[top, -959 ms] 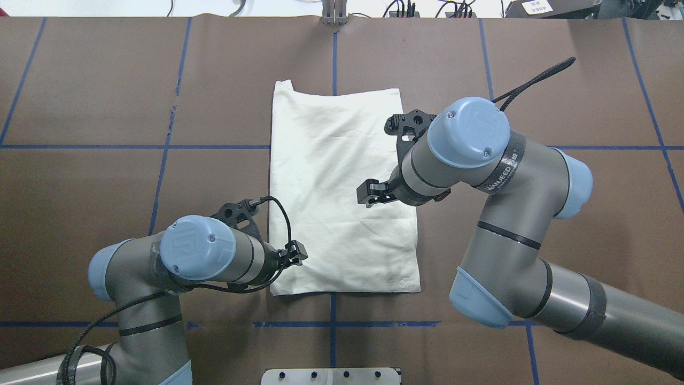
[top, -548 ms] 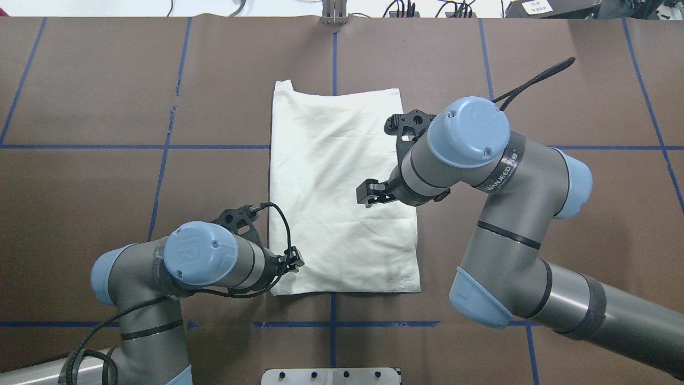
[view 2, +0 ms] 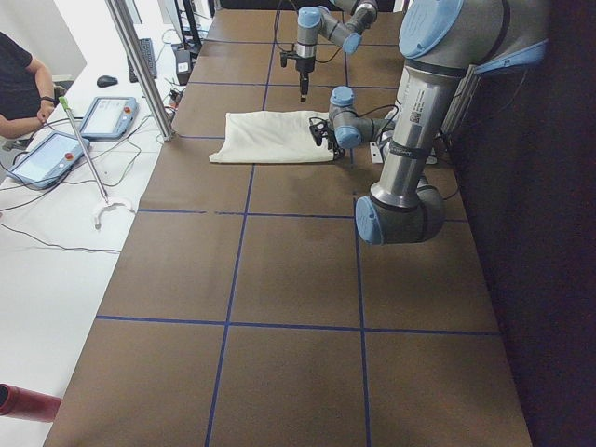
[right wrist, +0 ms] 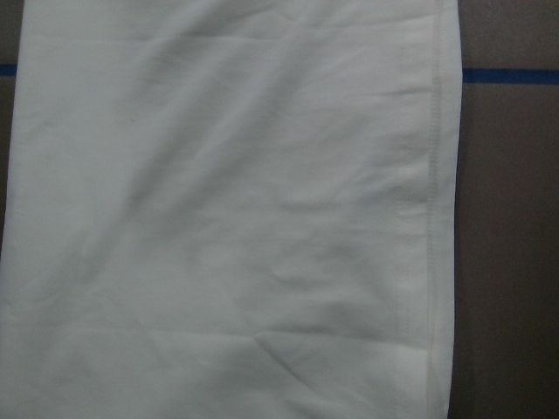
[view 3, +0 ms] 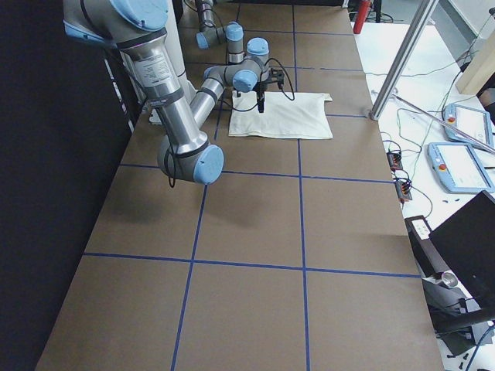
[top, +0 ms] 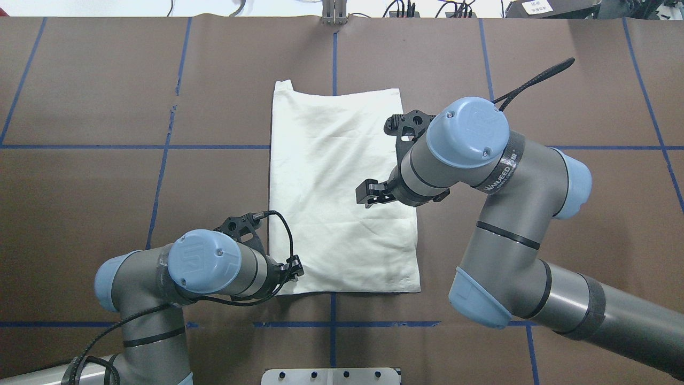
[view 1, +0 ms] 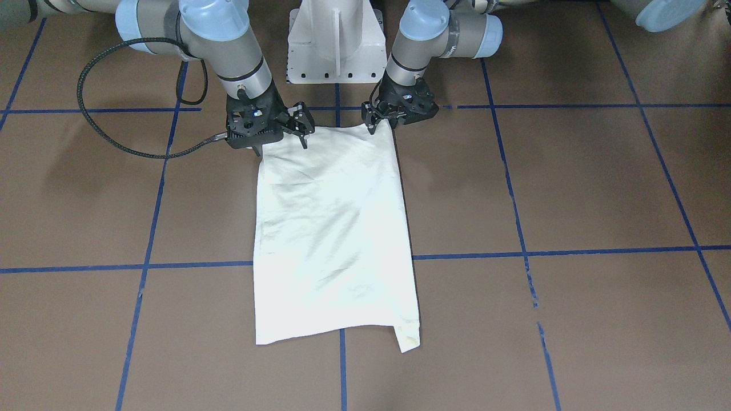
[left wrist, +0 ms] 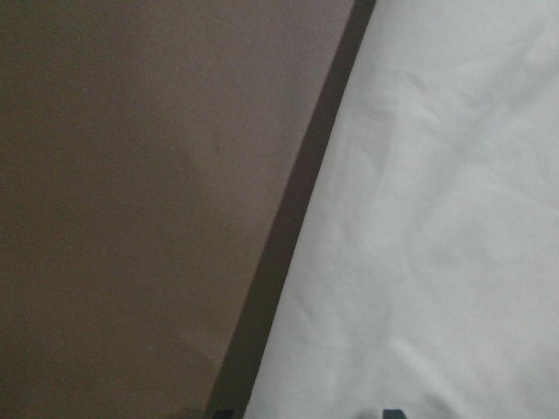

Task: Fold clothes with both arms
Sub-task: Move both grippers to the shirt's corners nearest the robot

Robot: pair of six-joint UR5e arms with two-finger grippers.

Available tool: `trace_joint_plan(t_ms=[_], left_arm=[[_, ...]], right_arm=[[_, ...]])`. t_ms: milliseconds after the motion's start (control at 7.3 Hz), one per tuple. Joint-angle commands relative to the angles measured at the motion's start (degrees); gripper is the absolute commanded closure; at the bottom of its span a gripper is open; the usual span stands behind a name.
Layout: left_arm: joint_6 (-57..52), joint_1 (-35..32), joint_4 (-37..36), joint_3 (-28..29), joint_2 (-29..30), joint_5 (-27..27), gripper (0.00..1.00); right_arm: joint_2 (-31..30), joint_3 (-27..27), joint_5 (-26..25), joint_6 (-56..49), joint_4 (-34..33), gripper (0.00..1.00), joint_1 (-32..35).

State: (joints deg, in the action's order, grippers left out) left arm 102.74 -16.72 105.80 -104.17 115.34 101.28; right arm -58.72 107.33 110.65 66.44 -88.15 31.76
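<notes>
The cream shirt (top: 331, 176) lies folded into a long rectangle, plain side up, on the brown table; it also shows in the front view (view 1: 331, 228). No print shows. My left gripper (top: 295, 266) is low at the shirt's near left corner (view 1: 374, 123). In the left wrist view its two tips sit apart at the bottom edge (left wrist: 306, 412), either side of the shirt's edge (left wrist: 437, 218), holding nothing. My right gripper (top: 366, 195) hangs above the shirt's right half (view 1: 302, 128); its jaws look apart and empty. The right wrist view shows cloth (right wrist: 218, 218) and its hem, with brown table and blue tape beside it.
The white pedestal base (view 1: 334, 40) stands at the near table edge between the arms. Blue tape lines (top: 160, 176) cross the brown table. A metal post (view 2: 140, 65), tablets (view 2: 107, 116) and a person (view 2: 19, 84) are beyond the far edge.
My left gripper has moved back along the shirt's left edge toward its near corner. The right arm and the shirt have not moved.
</notes>
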Motion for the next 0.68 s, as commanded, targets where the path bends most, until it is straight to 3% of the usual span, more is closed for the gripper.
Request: trace_joint_plan(t_ms=[0,137,548], left_arm=[[0.0,0.63,-1.2,-0.16,-0.64,-0.03,0.4],[0.0,0.55,-1.21,-0.16,-0.64,0.06,0.43],[1.22,0.63,-1.21,-0.34,-0.55,-0.03,0.82]], right_arm=[[0.01,-0.02,0.0,0.01,0.0,0.0,0.06],[0.01,-0.02,0.0,0.01,0.0,0.0,0.06],[0.01,-0.02,0.0,0.09,-0.09,0.0,0.06]])
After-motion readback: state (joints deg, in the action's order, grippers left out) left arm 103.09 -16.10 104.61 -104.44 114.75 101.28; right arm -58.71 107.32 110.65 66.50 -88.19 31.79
